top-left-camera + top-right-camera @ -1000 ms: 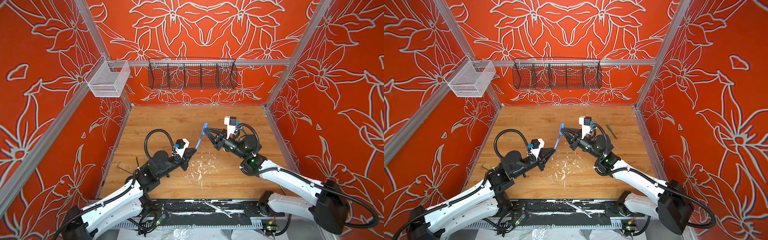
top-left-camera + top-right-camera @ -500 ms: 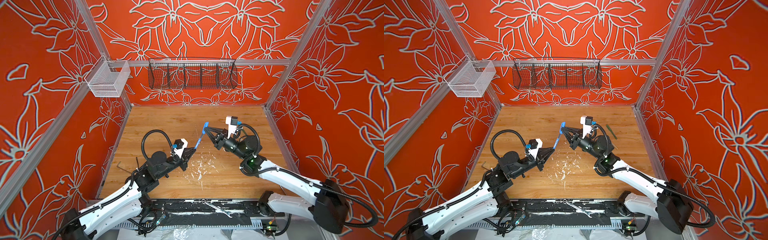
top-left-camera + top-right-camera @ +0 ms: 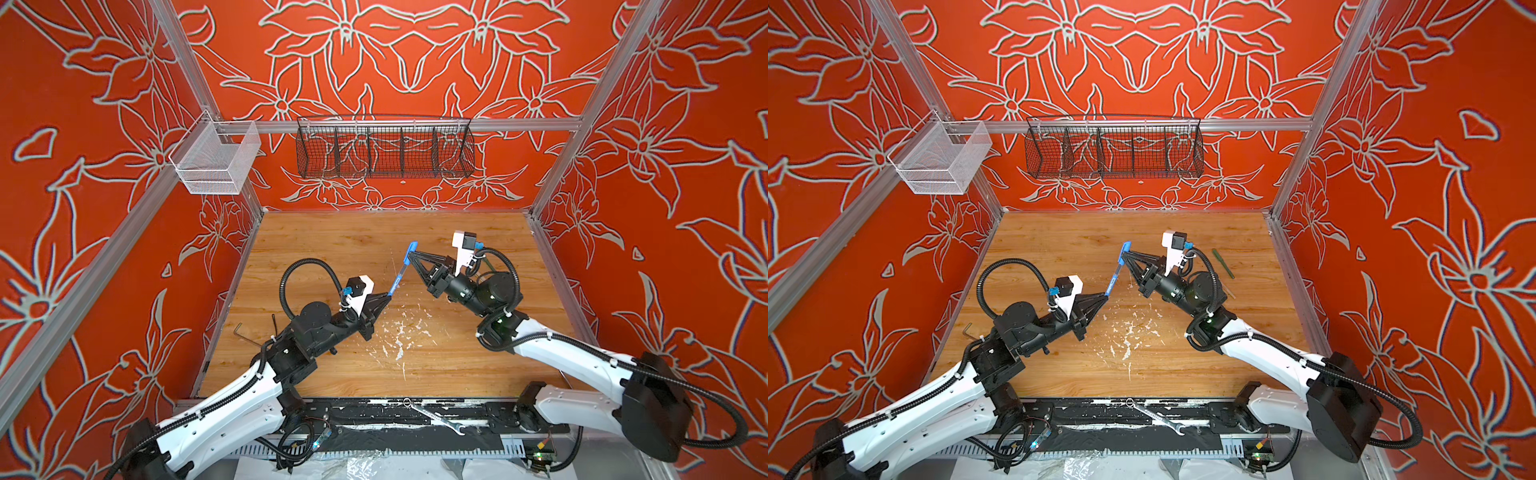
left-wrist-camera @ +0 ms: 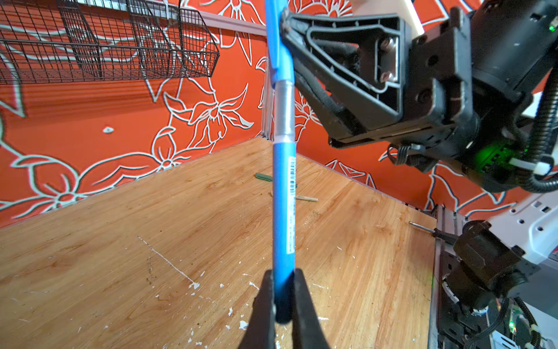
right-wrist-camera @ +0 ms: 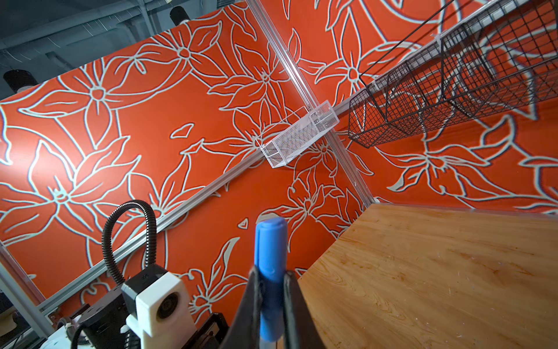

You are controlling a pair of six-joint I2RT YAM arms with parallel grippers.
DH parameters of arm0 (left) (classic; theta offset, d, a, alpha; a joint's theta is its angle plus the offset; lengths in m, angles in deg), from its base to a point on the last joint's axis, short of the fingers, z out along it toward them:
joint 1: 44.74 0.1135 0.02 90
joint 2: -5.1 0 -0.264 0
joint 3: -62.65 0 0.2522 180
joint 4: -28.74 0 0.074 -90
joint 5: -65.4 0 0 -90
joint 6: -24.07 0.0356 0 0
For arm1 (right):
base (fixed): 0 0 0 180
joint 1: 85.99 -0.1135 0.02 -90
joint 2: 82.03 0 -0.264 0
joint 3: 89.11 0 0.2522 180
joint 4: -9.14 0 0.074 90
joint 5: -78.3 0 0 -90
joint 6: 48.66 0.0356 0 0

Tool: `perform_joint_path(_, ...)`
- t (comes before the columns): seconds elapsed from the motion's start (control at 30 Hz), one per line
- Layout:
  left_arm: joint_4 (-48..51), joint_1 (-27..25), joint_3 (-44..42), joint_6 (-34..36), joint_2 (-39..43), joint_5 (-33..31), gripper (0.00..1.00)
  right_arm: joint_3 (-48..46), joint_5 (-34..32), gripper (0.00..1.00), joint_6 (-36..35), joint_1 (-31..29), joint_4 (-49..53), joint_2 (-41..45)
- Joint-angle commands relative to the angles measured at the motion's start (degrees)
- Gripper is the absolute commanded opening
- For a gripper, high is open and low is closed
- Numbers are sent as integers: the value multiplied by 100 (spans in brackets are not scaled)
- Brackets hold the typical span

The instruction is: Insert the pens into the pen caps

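1. In both top views the left pincer (image 3: 388,296) clamps the blue pen (image 3: 398,279) by its back end above the bench (image 3: 332,241); the right pincer (image 3: 409,259) grips the blue cap (image 3: 411,249).
2. Left wrist: the pen's tip sits inside the cap (image 4: 276,39), grey neck exposed.
3. Right wrist: jaws pinched tight on the cap (image 5: 270,256).

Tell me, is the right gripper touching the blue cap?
Touching: the right wrist view shows the right gripper clamped on the blue cap from both sides.
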Motion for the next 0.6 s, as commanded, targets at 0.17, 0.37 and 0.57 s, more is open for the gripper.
perform_joint_path(0.17, -417, 7, 448, 22, 23, 108, 0, -123, -36, 0, -229, -112, 436, 389)
perform_joint_path(0.37, -401, 7, 528, -2, -56, 415, 0, -79, -4, 0, -230, -139, 287, 305)
perform_joint_path(0.57, -464, 3, 561, -13, -69, 530, 0, 42, 62, 0, -179, -168, 29, 77)
